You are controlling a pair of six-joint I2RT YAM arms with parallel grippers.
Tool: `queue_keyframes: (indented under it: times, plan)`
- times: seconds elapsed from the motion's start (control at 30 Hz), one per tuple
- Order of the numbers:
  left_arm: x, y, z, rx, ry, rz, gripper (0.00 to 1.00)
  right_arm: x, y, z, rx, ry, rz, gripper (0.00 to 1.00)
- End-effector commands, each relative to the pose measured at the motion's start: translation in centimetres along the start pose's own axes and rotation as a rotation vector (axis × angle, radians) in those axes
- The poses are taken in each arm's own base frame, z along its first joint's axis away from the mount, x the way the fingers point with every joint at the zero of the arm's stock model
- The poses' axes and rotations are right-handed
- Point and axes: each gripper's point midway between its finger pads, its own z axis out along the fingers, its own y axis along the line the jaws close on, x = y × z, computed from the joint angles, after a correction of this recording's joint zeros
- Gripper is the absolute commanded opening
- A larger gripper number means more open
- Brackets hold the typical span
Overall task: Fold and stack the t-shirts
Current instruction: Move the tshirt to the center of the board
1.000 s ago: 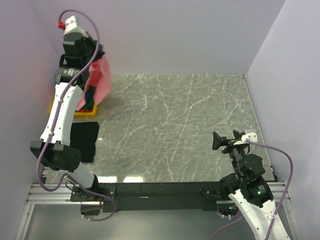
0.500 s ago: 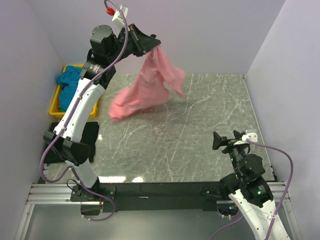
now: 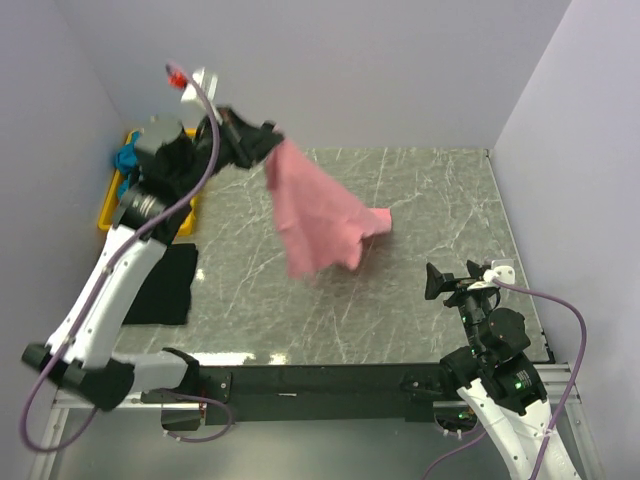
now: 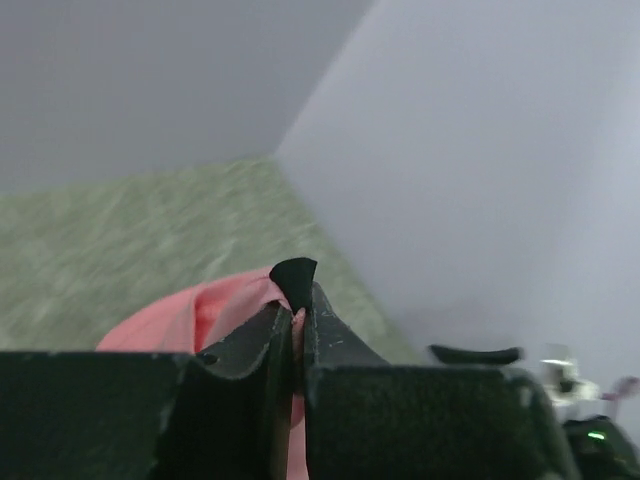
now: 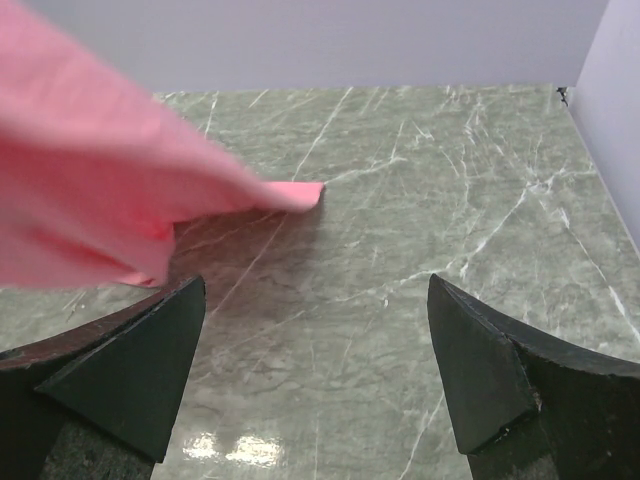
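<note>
My left gripper (image 3: pixel 268 142) is shut on a salmon pink t-shirt (image 3: pixel 320 215) and holds it in the air over the middle of the table, the cloth hanging down and blurred. In the left wrist view the pink cloth (image 4: pixel 215 310) is pinched between the closed fingers (image 4: pixel 250 345). A teal blue t-shirt (image 3: pixel 128 158) lies in the yellow tray (image 3: pixel 112 212) at the back left. My right gripper (image 3: pixel 447 283) is open and empty at the front right; in its wrist view the pink shirt (image 5: pixel 110 205) hangs ahead to the left.
A folded black cloth (image 3: pixel 165 283) lies on the table by the left edge, in front of the tray. The grey marble table top (image 3: pixel 430 210) is walled on the left, back and right.
My left arm has swung the pink shirt from over the tray out to the right toward the table's middle. The right arm has not moved.
</note>
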Motion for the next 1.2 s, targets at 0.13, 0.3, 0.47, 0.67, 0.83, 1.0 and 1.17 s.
queue_keyframes:
  times: [0.13,0.3,0.47,0.67,0.83,1.0,1.17]
  plan:
    - [9.4,20.4,-10.8,-0.883,0.027,0.043,0.12,-6.0,-0.8,-4.3,-0.039,-0.319,0.100,0.98]
    - [14.8,26.8,-18.6,-1.216,0.091,-0.009,0.16,-5.8,0.1,-3.5,-0.065,-0.255,0.087,0.98]
    - [15.2,27.6,-20.3,-1.228,0.060,0.011,0.16,-6.4,2.2,-1.7,-0.113,-0.065,0.107,0.98]
    - [16.6,28.7,-21.2,-1.249,0.063,0.032,0.15,-4.1,5.9,3.0,-0.134,0.257,0.203,0.98]
    - [17.3,29.1,-21.4,-1.246,0.078,0.038,0.15,1.5,6.7,8.2,0.021,0.513,0.278,0.98]
    - [17.1,29.2,-21.8,-1.257,0.077,0.050,0.15,6.2,5.6,13.3,0.151,0.594,0.294,0.91]
    - [17.1,29.4,-22.2,-1.280,0.084,0.041,0.15,8.6,5.5,17.5,0.143,0.645,0.318,0.70]
